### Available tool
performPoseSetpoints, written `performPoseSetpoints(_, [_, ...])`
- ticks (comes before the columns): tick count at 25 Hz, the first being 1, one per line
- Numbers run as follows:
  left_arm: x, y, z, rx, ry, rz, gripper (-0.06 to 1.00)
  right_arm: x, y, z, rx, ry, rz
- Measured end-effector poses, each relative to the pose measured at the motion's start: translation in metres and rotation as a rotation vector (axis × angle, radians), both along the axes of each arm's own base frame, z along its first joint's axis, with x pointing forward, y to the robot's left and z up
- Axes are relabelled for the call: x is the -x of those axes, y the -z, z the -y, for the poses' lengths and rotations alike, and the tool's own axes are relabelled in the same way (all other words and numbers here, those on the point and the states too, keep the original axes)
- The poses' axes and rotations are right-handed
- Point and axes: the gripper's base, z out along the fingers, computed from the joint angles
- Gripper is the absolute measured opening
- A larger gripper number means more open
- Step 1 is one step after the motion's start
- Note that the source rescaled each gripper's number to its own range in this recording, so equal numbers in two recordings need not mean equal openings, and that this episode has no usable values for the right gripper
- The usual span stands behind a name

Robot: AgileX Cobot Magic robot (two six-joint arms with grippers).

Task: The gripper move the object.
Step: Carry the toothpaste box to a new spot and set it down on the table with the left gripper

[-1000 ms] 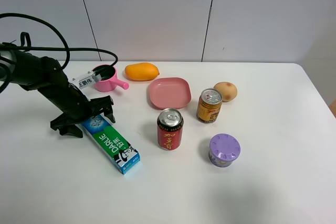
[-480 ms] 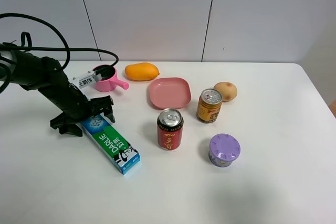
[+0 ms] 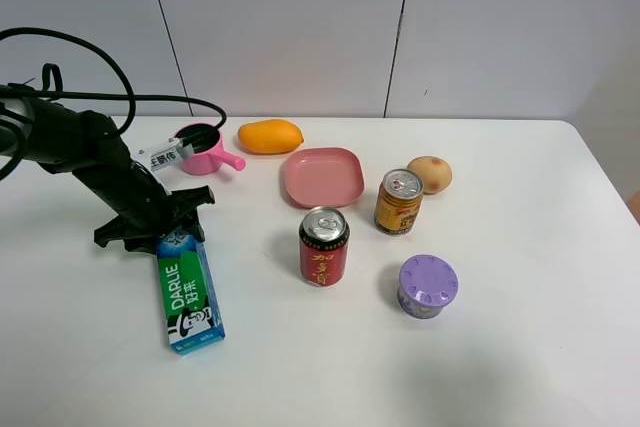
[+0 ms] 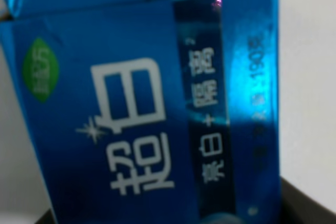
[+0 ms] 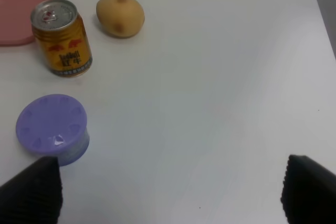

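The blue-and-green DARLIE toothpaste box [image 3: 188, 292] lies flat on the white table [image 3: 520, 347] at the left, its long side running toward the front edge. My left gripper [image 3: 160, 222], a black claw on a dark arm, is low over the box's far end with its jaws closed on it. In the left wrist view the box [image 4: 142, 108] fills the picture, with dark fingertips [image 4: 310, 208] at its sides. My right gripper [image 5: 168, 192] is open and empty above bare table; it is out of the high view.
A red can [image 3: 324, 247], a yellow can [image 3: 399, 202], a purple-lidded tub [image 3: 428, 285], a pink plate [image 3: 322, 176], a potato [image 3: 429, 174], a mango [image 3: 269, 136] and a pink cup [image 3: 200, 149] stand mid-table and behind. The right wrist view shows the tub [image 5: 51, 128], yellow can [image 5: 61, 38] and potato [image 5: 120, 16].
The box's near end has swung left, from pointing diagonally toward the front right to pointing almost straight at the front edge. The left gripper shifted slightly back and left.
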Motion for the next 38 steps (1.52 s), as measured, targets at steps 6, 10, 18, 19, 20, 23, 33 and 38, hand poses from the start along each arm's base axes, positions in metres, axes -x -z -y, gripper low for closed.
performPoseSetpoints(6, [0.003, -0.022, 0.001, -0.016, 0.165, 0.033, 0.07, 0.000, 0.000, 0.000, 0.000, 0.000, 0.000])
performPoseSetpoints(10, [-0.010, -0.091, 0.003, -0.033, 0.286, 0.162, 0.06, 0.000, 0.000, 0.000, 0.000, 0.000, 0.000])
performPoseSetpoints(18, [-0.020, -0.246, 0.029, -0.050, 0.469, 0.316, 0.05, 0.000, 0.000, 0.000, 0.000, 0.000, 0.000])
performPoseSetpoints(19, [-0.017, -0.260, 0.039, -0.066, 0.509, 0.339, 0.05, 0.000, 0.000, 0.000, 0.000, 0.000, 0.000])
performPoseSetpoints(20, [-0.014, -0.276, 0.048, -0.083, 0.540, 0.379, 0.05, 0.000, 0.000, 0.000, 0.000, 0.000, 0.000])
performPoseSetpoints(23, [0.002, -0.315, 0.084, -0.097, 0.627, 0.512, 0.05, 0.000, 0.000, 0.000, 0.000, 0.000, 0.000])
performPoseSetpoints(33, [0.050, -0.307, 0.209, -0.021, 0.953, 0.543, 0.05, 0.000, 0.000, 0.000, 0.000, 0.000, 0.000])
performPoseSetpoints(38, [0.071, -0.282, 0.261, -0.011, 1.078, 0.510, 0.05, 0.000, 0.000, 0.000, 0.000, 0.000, 0.000])
